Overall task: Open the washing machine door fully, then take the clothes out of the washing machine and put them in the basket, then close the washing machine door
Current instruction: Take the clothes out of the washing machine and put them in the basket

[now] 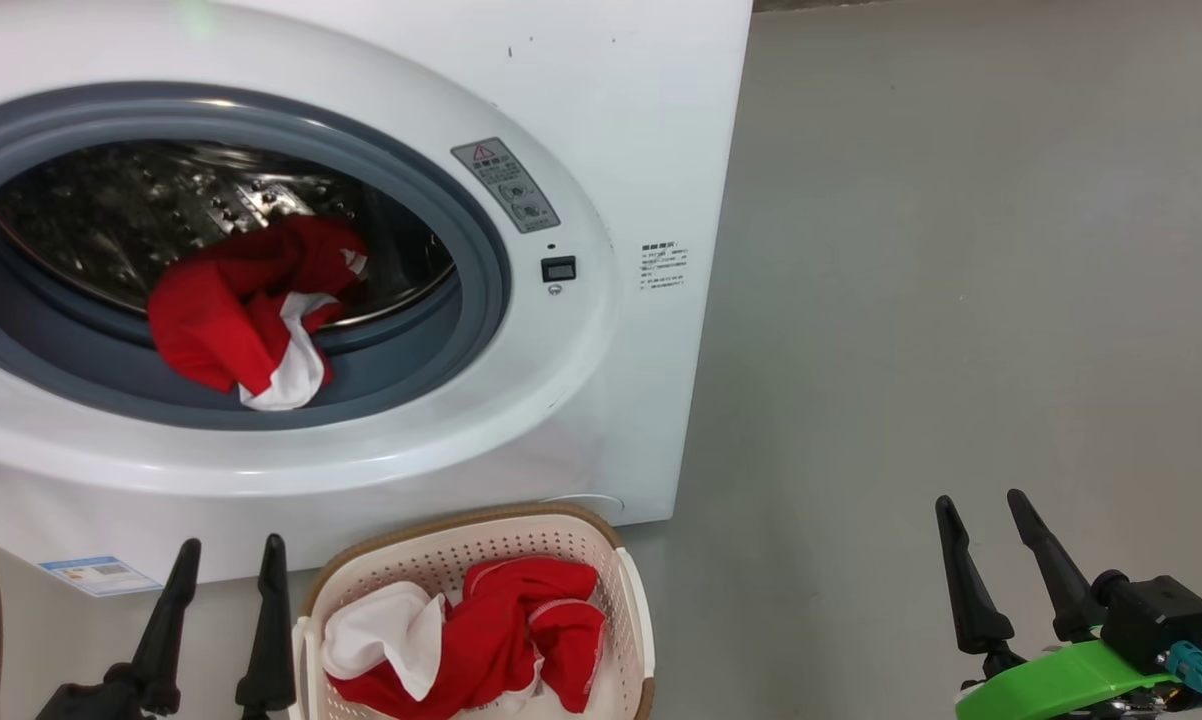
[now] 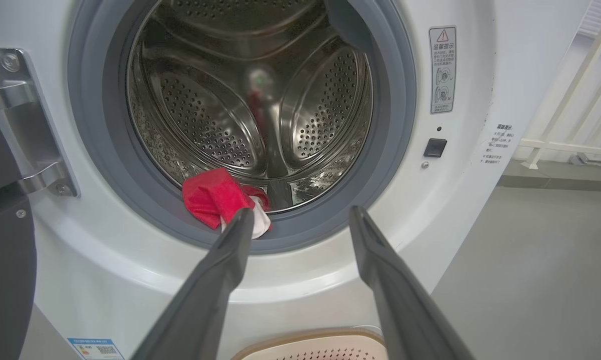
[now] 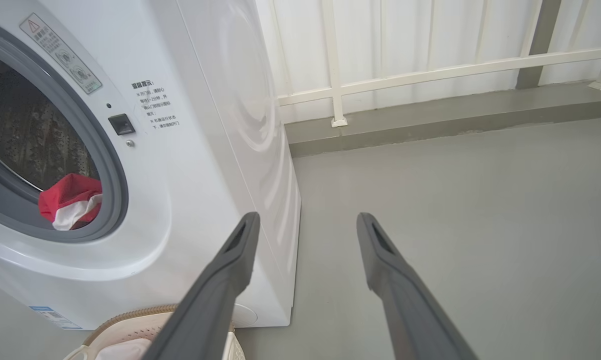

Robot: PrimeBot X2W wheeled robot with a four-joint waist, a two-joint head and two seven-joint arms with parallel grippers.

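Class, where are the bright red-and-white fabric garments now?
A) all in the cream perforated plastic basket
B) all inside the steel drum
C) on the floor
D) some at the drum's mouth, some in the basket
D: one red garment drapes over the grey rubber gasket; more red fabric lies in the cream basket.

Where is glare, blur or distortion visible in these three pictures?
Head view: even light, faint green glow high on the washing machine. Left wrist view: glints on the steel drum, blurred reflection at its back. Right wrist view: slanting railing, soft sheen on the machine's side.
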